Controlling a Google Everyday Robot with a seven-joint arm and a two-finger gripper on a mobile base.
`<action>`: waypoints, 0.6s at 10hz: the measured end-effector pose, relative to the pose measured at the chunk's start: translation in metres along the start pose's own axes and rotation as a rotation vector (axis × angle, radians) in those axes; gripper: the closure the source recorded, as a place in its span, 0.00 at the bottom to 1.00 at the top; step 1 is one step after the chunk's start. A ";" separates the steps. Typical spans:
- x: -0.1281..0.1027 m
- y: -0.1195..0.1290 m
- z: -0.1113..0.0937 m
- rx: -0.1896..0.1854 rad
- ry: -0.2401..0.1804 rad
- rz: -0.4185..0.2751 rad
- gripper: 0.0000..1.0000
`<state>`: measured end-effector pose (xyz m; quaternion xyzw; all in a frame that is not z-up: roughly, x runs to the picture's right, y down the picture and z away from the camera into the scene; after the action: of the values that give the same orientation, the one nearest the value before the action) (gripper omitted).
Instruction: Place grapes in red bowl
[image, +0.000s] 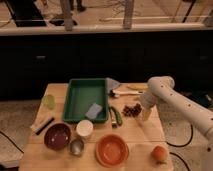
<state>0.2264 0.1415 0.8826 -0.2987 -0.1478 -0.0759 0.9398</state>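
Tbl (150, 134): jaws nr grapes (131, 110), sponge (92, 111) in tray (84, 94)

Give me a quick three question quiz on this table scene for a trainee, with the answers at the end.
1. True or false: the grapes already lie in the red bowl.
2. Multiple choice: the gripper is A) over the dark bowl, B) low over the table, just right of the grapes, C) above the orange fruit.
3. Fill in: the grey-blue sponge lies in the green ____.

Key: 1 false, the grapes lie on the table beside the gripper, well apart from the red bowl. 2 B. 3 tray.
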 end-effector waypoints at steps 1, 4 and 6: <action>-0.001 0.000 0.003 -0.009 -0.001 0.001 0.20; 0.004 0.004 0.005 -0.037 -0.008 0.021 0.20; 0.003 0.004 0.007 -0.045 -0.011 0.018 0.20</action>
<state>0.2289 0.1487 0.8869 -0.3214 -0.1487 -0.0690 0.9326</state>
